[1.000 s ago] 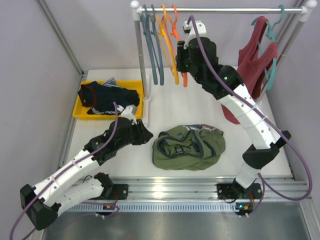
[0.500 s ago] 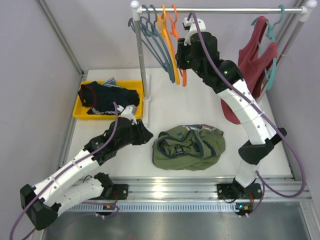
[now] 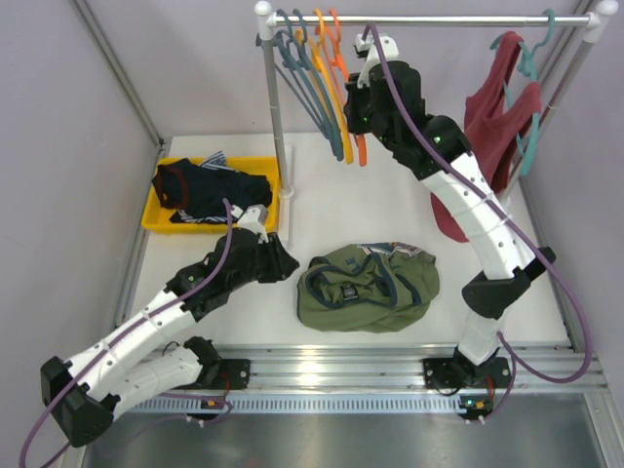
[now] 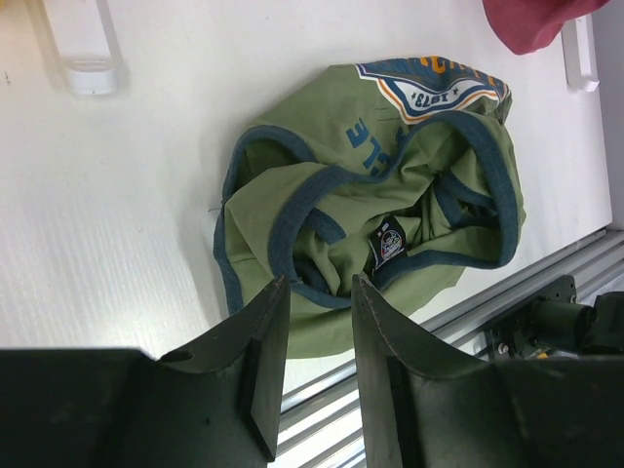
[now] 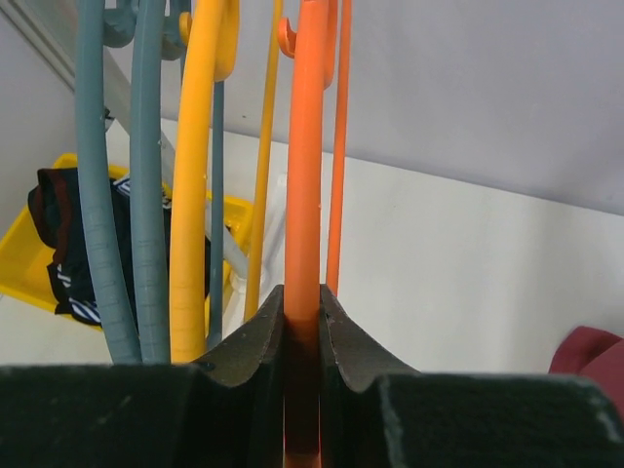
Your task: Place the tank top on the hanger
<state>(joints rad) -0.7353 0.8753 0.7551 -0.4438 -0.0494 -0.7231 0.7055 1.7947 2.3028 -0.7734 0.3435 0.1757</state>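
The right gripper [image 5: 303, 300] is pinched tight on the thin reddish-orange plastic hanger [image 5: 306, 146], hanging long-way down on the silver rail [image 3: 458, 19], while the crumpled olive-green tank top [image 3: 369, 286] lies low on the white table [image 3: 390, 195], right by the left gripper [image 4: 318, 302], whose fingers are spread with nothing in them.

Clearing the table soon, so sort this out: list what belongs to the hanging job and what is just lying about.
Job: green tank top; orange hanger; right gripper, shut on it; left gripper, open near the top.
Lying about: yellow hanger; grey hangers; red top; yellow tray; dark clothes in it.
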